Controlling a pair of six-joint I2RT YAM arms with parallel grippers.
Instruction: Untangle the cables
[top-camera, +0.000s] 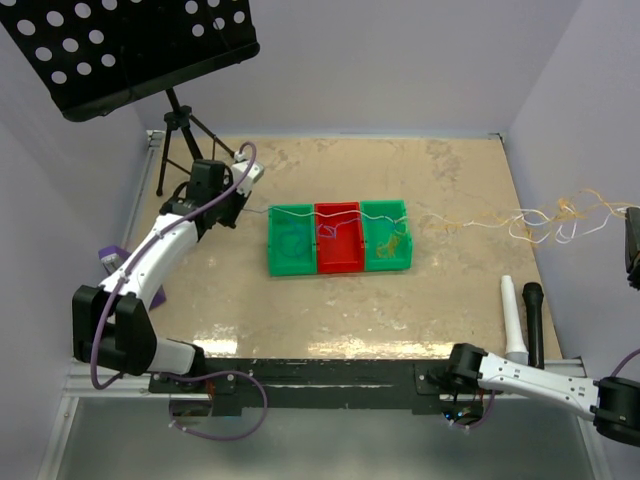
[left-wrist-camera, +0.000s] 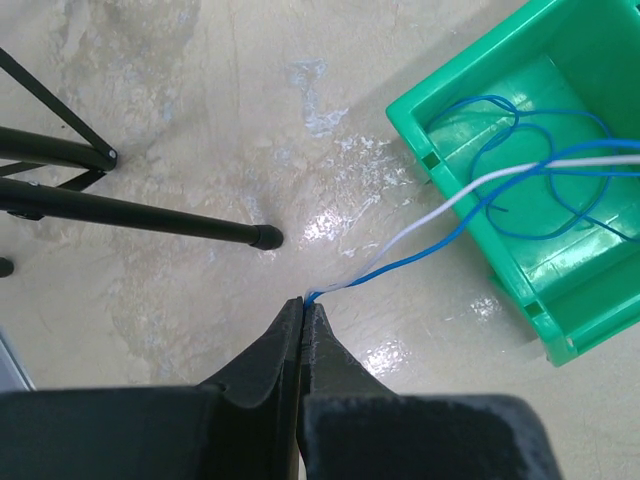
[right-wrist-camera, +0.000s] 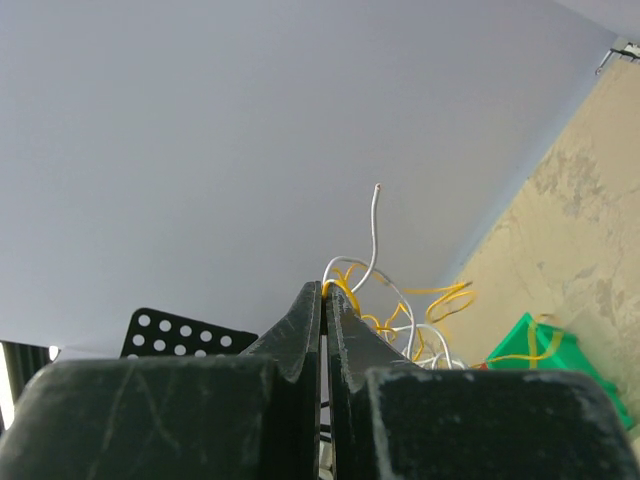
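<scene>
My left gripper (left-wrist-camera: 303, 300) is shut on the ends of a blue cable (left-wrist-camera: 430, 250) and a white cable (left-wrist-camera: 440, 207). Both run right over the left green bin (left-wrist-camera: 420, 110), where the blue one lies coiled. In the top view the left gripper (top-camera: 238, 208) hovers just left of that bin (top-camera: 275, 250). My right gripper (right-wrist-camera: 324, 285) is shut on a yellow cable (right-wrist-camera: 345, 275) tangled with a white one (right-wrist-camera: 375, 230), held in the air. From the top, this yellow and white tangle (top-camera: 560, 215) stretches from the right green bin (top-camera: 405, 250) to the frame's right edge.
A red bin (top-camera: 338, 265) sits between the two green ones. A music stand (top-camera: 130, 40) rises at the back left, and its tripod leg (left-wrist-camera: 150, 215) lies close to my left gripper. A white tool (top-camera: 514, 320) and a black tool (top-camera: 535, 310) rest near the front right.
</scene>
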